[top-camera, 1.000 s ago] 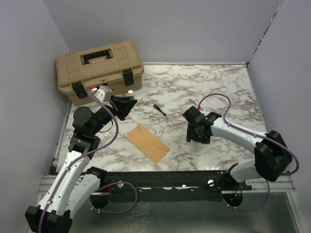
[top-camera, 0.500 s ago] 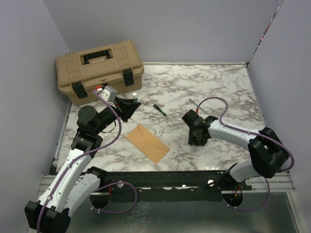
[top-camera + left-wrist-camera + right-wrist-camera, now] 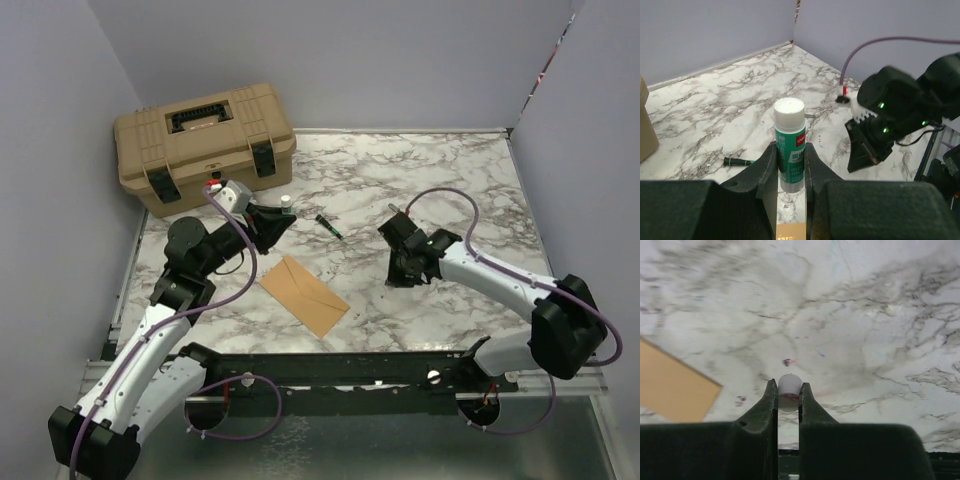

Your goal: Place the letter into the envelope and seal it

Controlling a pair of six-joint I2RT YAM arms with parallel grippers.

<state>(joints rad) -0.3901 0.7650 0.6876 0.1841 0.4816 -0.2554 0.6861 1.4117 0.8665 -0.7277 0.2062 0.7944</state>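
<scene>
The kraft-brown envelope (image 3: 305,295) lies flat on the marble table between the arms, its flap side facing up. Its corner shows in the right wrist view (image 3: 670,390), and a strip of it shows under the left fingers (image 3: 790,231). The letter is not in view. My left gripper (image 3: 283,216) (image 3: 790,151) is shut on a green glue stick (image 3: 789,137) with a white top, held upright above the table, up and left of the envelope. My right gripper (image 3: 402,268) (image 3: 788,391) is shut on a small white cap (image 3: 789,386) low over the table, right of the envelope.
A tan toolbox (image 3: 205,140) stands at the back left. A thin green-and-black pen (image 3: 329,226) (image 3: 740,162) lies on the marble behind the envelope. A black rail (image 3: 340,365) runs along the near table edge. Purple-grey walls close in the sides and back.
My right gripper has closed from wide open onto the small white cap. The left arm has carried the glue stick a little to the right, towards the table's middle.
</scene>
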